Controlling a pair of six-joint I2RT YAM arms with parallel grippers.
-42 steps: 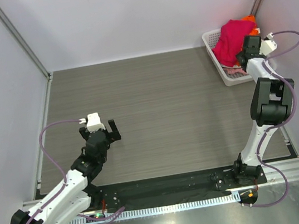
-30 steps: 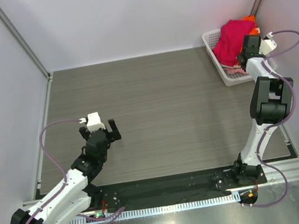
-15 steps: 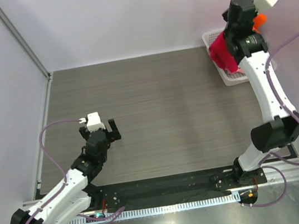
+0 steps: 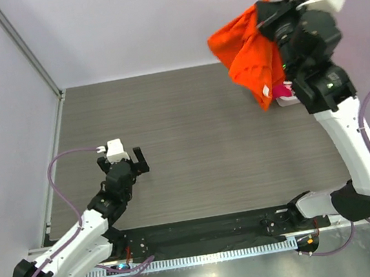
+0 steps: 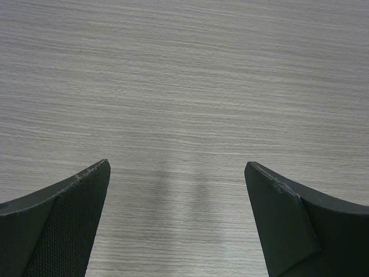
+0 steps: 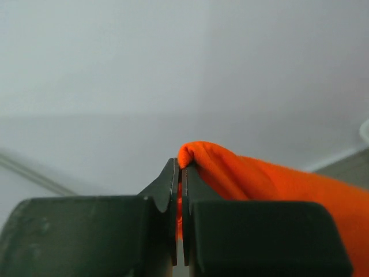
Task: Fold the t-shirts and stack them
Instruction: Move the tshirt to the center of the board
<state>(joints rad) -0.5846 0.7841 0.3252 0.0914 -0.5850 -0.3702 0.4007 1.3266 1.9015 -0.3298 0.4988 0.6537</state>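
My right gripper (image 4: 265, 11) is raised high at the far right and shut on a bright orange t-shirt (image 4: 249, 52), which hangs crumpled below it in the air. In the right wrist view the jaws (image 6: 180, 167) pinch a fold of the orange t-shirt (image 6: 271, 179). A bit of magenta shirt (image 4: 282, 89) shows beneath it, mostly hidden. My left gripper (image 4: 135, 161) is open and empty low over the table at the near left; its wrist view (image 5: 179, 173) shows only bare wood-grain surface between the fingers.
A white lattice basket (image 4: 289, 99) stands at the far right, largely hidden behind the hanging shirt and my right arm. Pale walls enclose the table on three sides, with metal posts in the back corners.
My right arm rose from the basket and swung up and left, pulling the orange t-shirt out into the air. The left arm has not moved.
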